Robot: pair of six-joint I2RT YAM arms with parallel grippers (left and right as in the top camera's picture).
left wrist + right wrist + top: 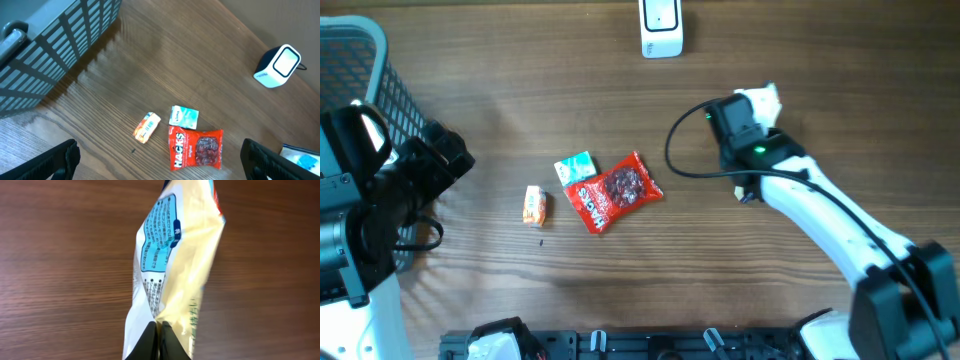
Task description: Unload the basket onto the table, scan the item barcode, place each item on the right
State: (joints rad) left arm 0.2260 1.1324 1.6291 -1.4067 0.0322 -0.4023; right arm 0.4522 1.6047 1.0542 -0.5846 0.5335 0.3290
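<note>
The right fingers (150, 341) are closed together on the lower edge of the cream packet (172, 255). The packet is held above the table (840, 60), with its blue label and small black print facing the right wrist camera. In the overhead view this packet is to the right of the middle, well apart from the white scanner (661, 28), which stands at the far edge of the table. Between the packet and the scanner there is only bare wood.

The left fingers (57, 161) stand wide apart and hold nothing. They hang near the grey basket (375, 70) at the left edge.

In the middle of the table lie a red bag (616, 190), a small teal packet (574, 167) touching its upper left corner, and an orange packet (534, 205) a little apart to the left. Free table surface surrounds this group on all sides.
</note>
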